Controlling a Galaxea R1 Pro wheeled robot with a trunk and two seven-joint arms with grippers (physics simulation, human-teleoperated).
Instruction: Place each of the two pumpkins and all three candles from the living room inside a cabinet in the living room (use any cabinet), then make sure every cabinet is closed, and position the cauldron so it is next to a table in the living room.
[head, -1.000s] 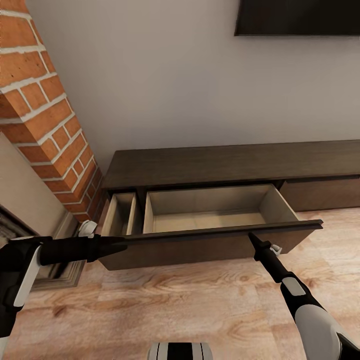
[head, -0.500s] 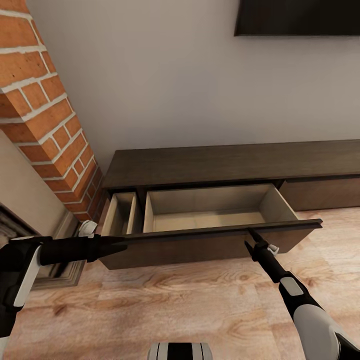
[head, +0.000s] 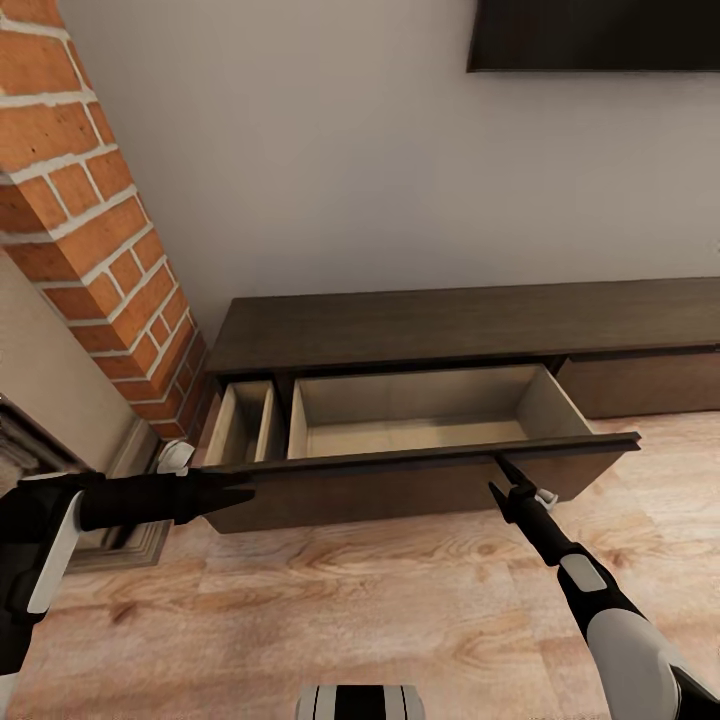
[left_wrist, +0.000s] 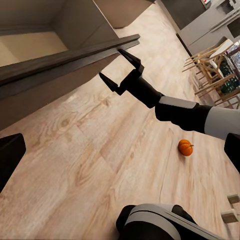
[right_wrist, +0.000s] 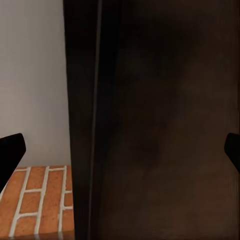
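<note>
Cabinet (head: 460, 325): long, low, dark brown, set against the wall beside the brick column (head: 80, 220); its wide drawer (head: 420, 425) is pulled out over the wood floor (head: 350, 600), and the pale interior looks bare, as far as the head view shows.
Small compartment (head: 245, 420): at the drawer's 9 o'clock, also open, nothing visible inside.
Drawer front (head: 400, 480): the flat, handleless panel gives nothing to grip, which is probably why both arms work at its edge.
Right claw (head: 505, 480): at the panel's upper lip towards the drawer's 4 o'clock corner, fingers apart and holding nothing; its wrist camera is pressed close to dark wood, so it appears to be touching or just beside the front.
Left claw (head: 235, 490): at the panel's 8 o'clock end; its fingers are apart and holding nothing.
Pumpkin (left_wrist: 185, 147): one lies on the floor behind the right arm in the left wrist view, well apart from the cabinet, not yet stowed.
Judgement: the drawer stands open, ready to receive items.
</note>
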